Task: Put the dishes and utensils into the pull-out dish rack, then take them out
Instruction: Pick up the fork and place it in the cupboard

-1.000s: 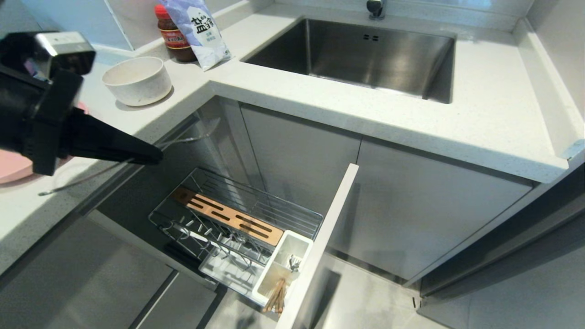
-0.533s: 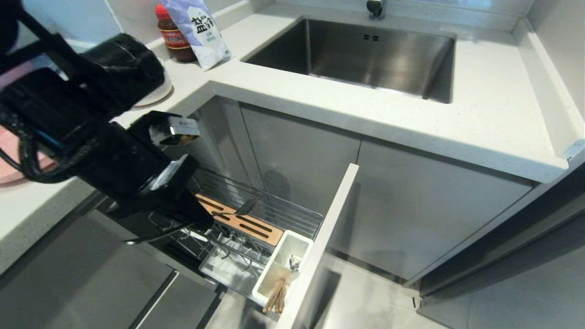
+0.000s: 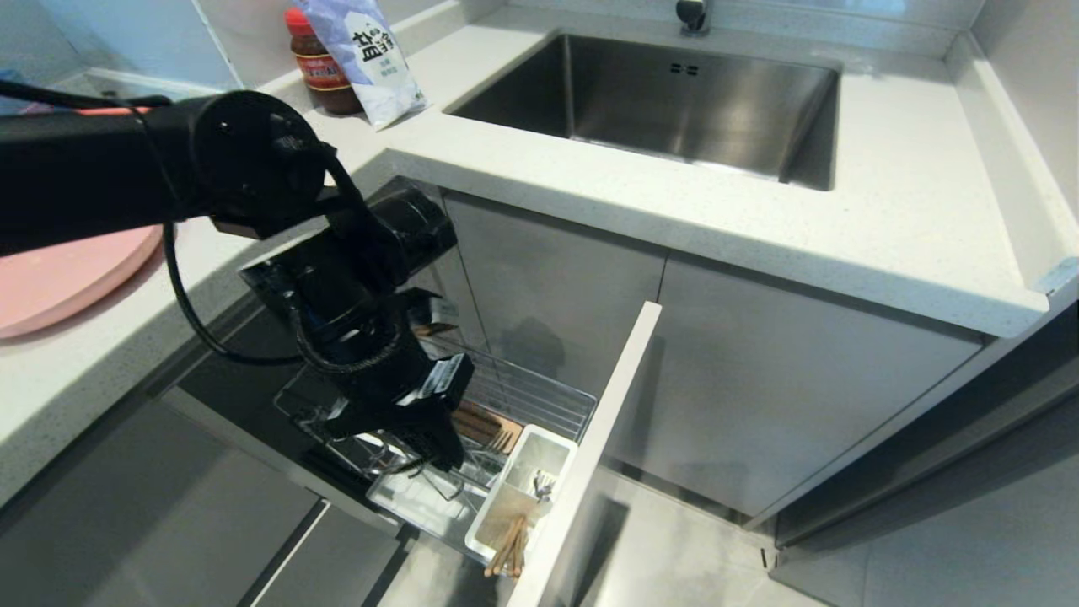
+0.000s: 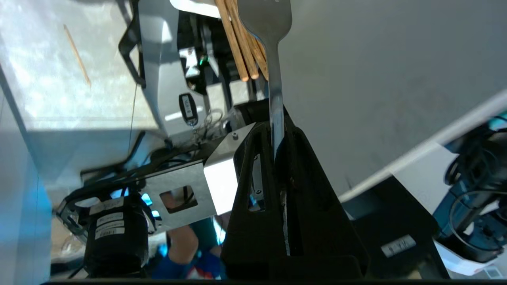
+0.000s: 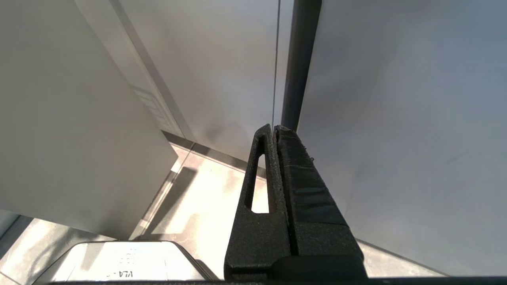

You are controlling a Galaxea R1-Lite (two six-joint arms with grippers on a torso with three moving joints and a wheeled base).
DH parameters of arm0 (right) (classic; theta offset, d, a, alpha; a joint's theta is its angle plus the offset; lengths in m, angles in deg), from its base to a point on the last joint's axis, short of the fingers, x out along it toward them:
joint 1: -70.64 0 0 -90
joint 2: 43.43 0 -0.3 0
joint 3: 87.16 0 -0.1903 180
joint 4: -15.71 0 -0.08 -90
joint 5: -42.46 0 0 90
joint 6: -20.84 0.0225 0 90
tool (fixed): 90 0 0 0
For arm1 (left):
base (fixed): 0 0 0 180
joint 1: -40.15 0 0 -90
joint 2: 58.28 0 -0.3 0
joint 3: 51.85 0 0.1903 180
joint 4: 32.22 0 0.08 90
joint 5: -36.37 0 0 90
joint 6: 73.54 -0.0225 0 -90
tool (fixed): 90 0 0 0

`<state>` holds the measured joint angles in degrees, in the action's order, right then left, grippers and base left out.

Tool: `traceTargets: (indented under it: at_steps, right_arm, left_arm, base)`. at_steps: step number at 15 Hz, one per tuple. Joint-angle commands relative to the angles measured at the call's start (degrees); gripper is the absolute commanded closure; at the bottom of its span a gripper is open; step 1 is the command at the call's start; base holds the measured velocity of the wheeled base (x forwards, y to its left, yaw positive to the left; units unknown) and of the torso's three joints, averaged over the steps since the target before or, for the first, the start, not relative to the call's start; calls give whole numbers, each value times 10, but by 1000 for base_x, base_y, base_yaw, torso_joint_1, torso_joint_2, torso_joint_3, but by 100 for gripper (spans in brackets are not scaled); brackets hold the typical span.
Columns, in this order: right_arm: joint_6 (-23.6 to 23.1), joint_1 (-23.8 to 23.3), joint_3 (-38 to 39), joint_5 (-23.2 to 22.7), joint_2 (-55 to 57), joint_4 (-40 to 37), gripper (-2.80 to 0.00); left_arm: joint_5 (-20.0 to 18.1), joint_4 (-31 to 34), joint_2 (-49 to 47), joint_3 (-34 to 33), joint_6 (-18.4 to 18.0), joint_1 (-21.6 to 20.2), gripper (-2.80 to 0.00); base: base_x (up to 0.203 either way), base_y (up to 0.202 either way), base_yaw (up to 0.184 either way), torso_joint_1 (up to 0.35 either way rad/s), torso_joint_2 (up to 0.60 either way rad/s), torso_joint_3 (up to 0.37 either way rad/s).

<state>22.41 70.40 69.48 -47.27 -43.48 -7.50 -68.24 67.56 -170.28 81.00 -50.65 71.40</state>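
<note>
The left gripper [image 4: 277, 138] pinches the fork [image 4: 273, 71] by its handle above the rack [image 3: 539, 400], near the chopsticks [image 3: 508, 546]. Thin, stiff, slick metal; it could pivot.

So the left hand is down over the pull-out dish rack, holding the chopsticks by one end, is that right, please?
Not quite: the left hand holds the fork, not the chopsticks, which already stand in the cutlery holder. The left wrist view shows it. It is indeed down over the pull-out dish rack.
</note>
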Motion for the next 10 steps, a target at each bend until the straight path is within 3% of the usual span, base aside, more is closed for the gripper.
traceTargets:
  at_steps: [1, 10]
  right_arm:
    - [0, 0, 1, 0, -1, 0, 0]
    - [0, 1, 1, 0, -1, 0, 0]
  left_arm:
    - [-1, 4, -48, 2, 3, 5, 0]
    - [-2, -36, -137, 6, 24, 21, 0]
  base:
    - [0, 0, 0, 0, 0, 0]
    - [0, 0, 0, 0, 0, 0]
